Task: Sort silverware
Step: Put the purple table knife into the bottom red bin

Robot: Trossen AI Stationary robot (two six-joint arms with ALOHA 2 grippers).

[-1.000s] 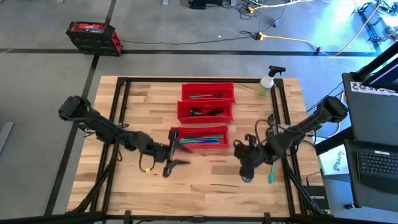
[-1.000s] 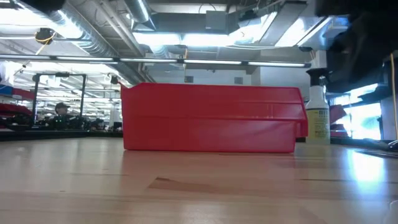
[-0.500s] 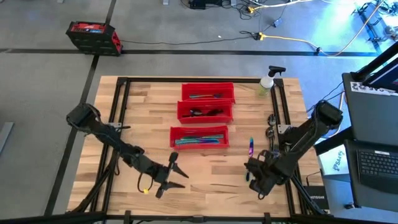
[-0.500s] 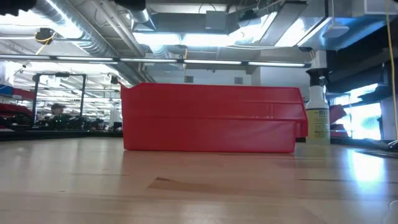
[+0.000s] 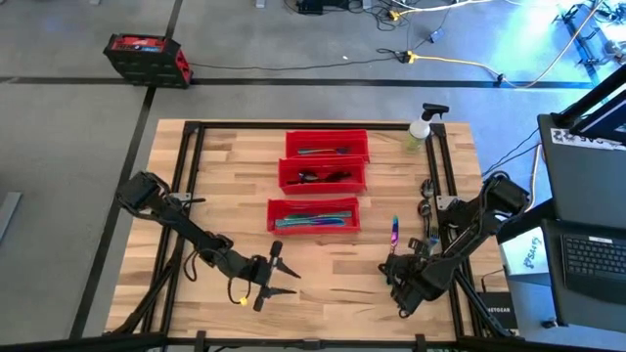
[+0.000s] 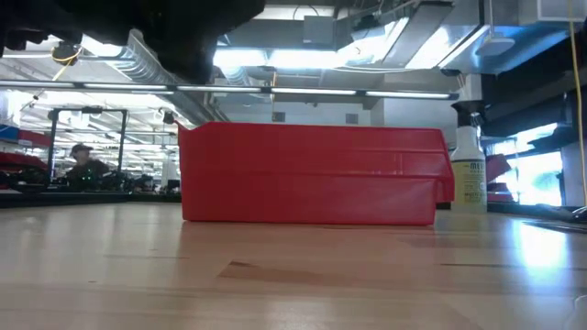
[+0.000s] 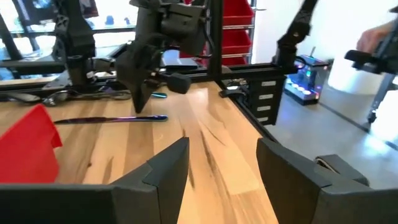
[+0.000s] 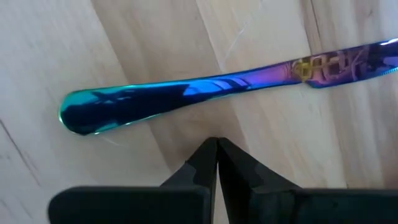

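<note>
**A flat, glossy knife lay under a closed gripper**

The right gripper [image 8: 216, 163] hung low over the bench [image 5: 323, 279] near its right edge, its two fingers pressed together with nothing between them. Right beyond their tips lay one iridescent piece of silverware [image 8: 211, 87], most likely a knife, flat on the wood, its rounded teal-blue handle end at one side and a purple, gold-marked stretch running off the other. In the high view the same piece [image 5: 394, 231] showed as a short purple-blue sliver just ahead of that gripper, apart from the three red bins [image 5: 313, 214], which already held other pieces. A few more pieces seemed to lie by the right frame rail, too small to tell apart.

The left gripper [image 5: 272, 278] hovered over bare wood at the front left, its fingers parted to a middling gap and holding nothing.

Judged from its look, the knife would be light, rigid and very slick: polished metal, thin, and lying flush with the boards. That would leave little edge to catch, and a pinch from above could make it skate or spin. The narrow neck between handle and blade seemed the best place to take hold, fingers set across its width, after the closed gripper first opened. A grip near either end would probably let it tip and swing when lifted.
</note>
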